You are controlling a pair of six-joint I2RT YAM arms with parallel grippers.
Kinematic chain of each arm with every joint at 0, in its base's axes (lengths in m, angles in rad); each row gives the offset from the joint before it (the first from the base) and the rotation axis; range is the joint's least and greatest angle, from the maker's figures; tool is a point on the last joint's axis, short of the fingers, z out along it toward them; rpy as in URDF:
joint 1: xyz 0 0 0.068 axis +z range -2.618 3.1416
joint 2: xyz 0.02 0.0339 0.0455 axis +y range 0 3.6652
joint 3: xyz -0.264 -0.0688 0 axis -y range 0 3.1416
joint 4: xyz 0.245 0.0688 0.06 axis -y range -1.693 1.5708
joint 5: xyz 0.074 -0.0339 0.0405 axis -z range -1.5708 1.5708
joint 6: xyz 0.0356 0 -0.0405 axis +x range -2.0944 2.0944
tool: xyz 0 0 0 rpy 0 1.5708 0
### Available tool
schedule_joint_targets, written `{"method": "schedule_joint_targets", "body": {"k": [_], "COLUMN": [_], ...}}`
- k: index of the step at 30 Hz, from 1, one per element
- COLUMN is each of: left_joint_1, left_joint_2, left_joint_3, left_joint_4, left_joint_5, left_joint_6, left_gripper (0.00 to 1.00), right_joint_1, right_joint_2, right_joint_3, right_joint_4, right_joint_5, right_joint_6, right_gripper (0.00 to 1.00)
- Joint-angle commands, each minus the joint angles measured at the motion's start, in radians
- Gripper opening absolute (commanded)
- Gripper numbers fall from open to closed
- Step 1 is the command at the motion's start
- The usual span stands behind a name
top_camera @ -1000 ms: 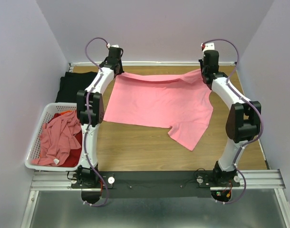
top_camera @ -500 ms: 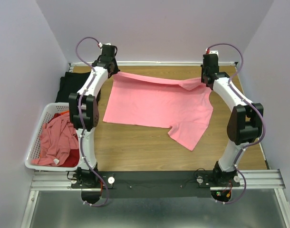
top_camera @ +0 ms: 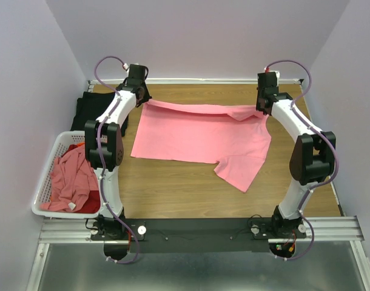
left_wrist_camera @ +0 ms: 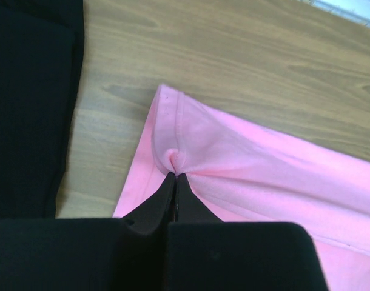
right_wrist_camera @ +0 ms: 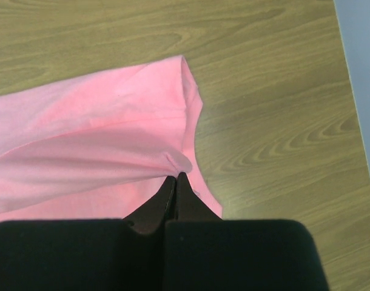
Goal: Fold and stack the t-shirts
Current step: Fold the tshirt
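A salmon-pink t-shirt (top_camera: 197, 133) lies spread on the wooden table, one sleeve pointing toward the near right. My left gripper (top_camera: 144, 102) is shut on its far left corner, and the wrist view shows the tips (left_wrist_camera: 174, 174) pinching a pucker of the pink cloth (left_wrist_camera: 264, 176). At the far right corner my right gripper (top_camera: 261, 111) is shut too, its tips (right_wrist_camera: 176, 176) nipping the pink cloth (right_wrist_camera: 82, 133) near the hem. The far edge sags loosely between the two grippers. A black t-shirt (top_camera: 91, 109) lies flat at the far left, beside the left gripper (left_wrist_camera: 27, 109).
A white slatted basket (top_camera: 63, 213) stands at the near left of the table with crumpled pink and red shirts (top_camera: 73, 176) in it. Lilac walls close the table in at the back and on both sides. A metal rail carrying the arm bases runs along the near edge.
The right gripper has carried its end of the shirt's far edge down closer to the table, still holding it. The left arm's elbow has swung to the left.
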Motion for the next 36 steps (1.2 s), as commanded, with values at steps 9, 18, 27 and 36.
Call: {"method": "schedule_joint_targets", "body": {"k": [9,18,27,36], "left_joint_1": [0.023,0.028,0.028,0.017], "left_joint_2": [0.011,0.1,0.053,-0.194], "left_joint_3": [-0.115,-0.126,-0.149,-0.322], "left_joint_4": [0.05,0.049,0.029,-0.002], "left_joint_5": [-0.042,-0.078,-0.091,-0.137], "left_joint_6": [-0.077,-0.056,-0.022,-0.053], "left_gripper": [0.0,0.0,0.38,0.83], "right_joint_1": [-0.004,-0.005,-0.007,-0.005], "right_joint_2": [0.018,0.072,0.052,-0.111], "right_joint_3": [-0.107,-0.139,-0.118,-0.17], "right_joint_4": [-0.074,-0.115,-0.187,-0.212], "right_joint_5": [-0.069,-0.124,-0.181,-0.276], "right_joint_6": [0.101,0.17,0.193,0.2], "right_gripper": [0.01,0.09,0.29,0.71]}}
